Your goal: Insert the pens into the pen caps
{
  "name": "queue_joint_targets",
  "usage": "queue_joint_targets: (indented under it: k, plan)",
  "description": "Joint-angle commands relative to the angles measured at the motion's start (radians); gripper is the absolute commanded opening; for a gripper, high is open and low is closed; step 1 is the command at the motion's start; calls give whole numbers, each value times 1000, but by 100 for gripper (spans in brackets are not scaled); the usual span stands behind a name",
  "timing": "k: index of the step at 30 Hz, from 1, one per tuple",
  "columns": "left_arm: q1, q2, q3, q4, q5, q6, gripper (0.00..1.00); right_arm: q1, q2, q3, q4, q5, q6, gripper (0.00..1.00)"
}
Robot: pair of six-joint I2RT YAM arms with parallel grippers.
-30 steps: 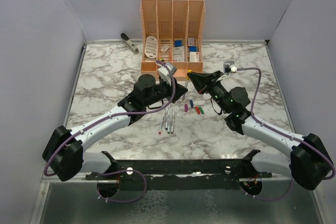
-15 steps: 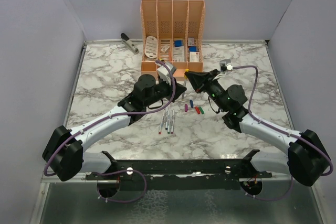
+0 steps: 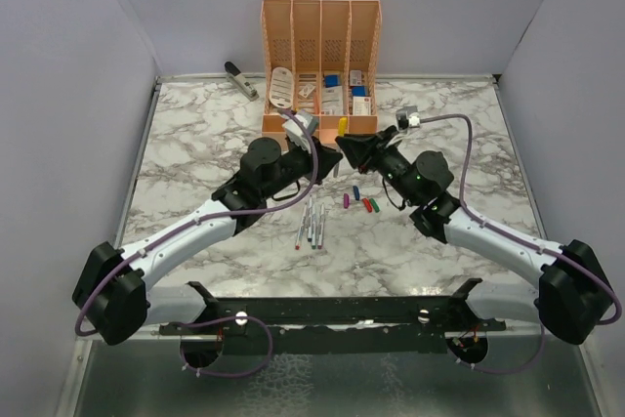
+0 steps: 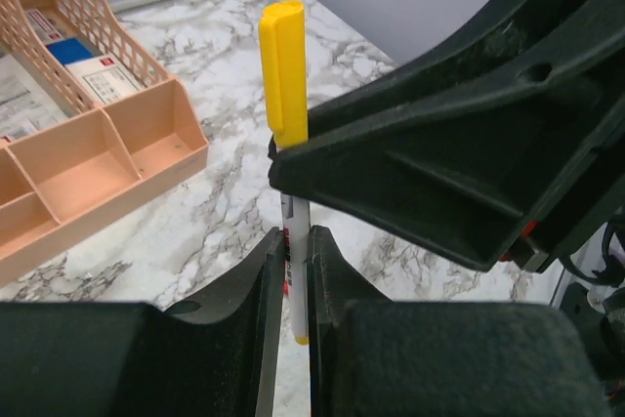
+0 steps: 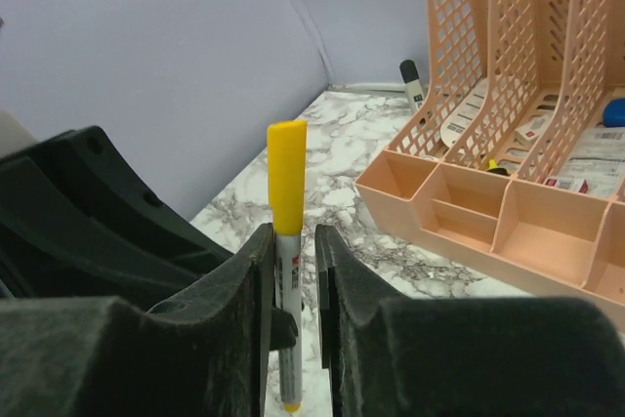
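Nearest the arm bases, the loose pens [image 3: 312, 224] lie close together on the table [image 3: 195, 144]. Just beyond them to the right sit the loose caps [image 3: 363, 202]: purple, blue, red and green.

Past these, the two grippers meet above the marble with one pen [image 4: 296, 212] held upright between them. The left gripper [image 4: 296, 251] is clamped tight on the lower barrel. The right gripper [image 5: 291, 236] straddles the barrel higher up with its jaws slightly parted, and a thin gap shows beside the barrel. The yellow cap [image 4: 283, 70] sits on top of the pen, above both sets of fingers. The organiser [image 3: 320, 17] and stapler [image 3: 240, 79] stand at the far edge.

The step in hand looks like the end of capping the first pen. The cap seems seated, though I cannot tell whether it is fully pressed home.

Next, the right gripper needs to back straight off without knocking the cap. The left should then lay the capped pen aside, clear of the loose pens.

A second ago the pair sat in much the same place, and the right jaws were shut. Both arms have since hardly moved, and the yellow cap now shows plainly above them. The loose pens and caps have not moved.
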Motion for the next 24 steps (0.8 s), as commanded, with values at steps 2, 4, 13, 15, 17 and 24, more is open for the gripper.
queue_joint_targets:
  k: [2, 4, 13, 15, 17, 24]
  plan:
    - [6, -98, -48, 21, -90, -12, 0, 18, -11, 68, -125, 92, -66, 28]
    - [6, -100, -66, -47, -118, -8, 0, 18, -31, 81, -122, 134, -78, 37]
    - [34, -21, -60, -306, -308, -27, 0, 18, -131, 85, -185, 237, -125, 54]
    - [49, 17, -48, -343, -348, -48, 0, 18, -141, 81, -215, 246, -120, 54]
    - [81, 68, -30, -386, -364, -67, 0, 18, -143, 84, -257, 260, -104, 54]
    - [204, 229, 16, -426, -314, -95, 0, 18, -137, 77, -385, 296, -69, 54]
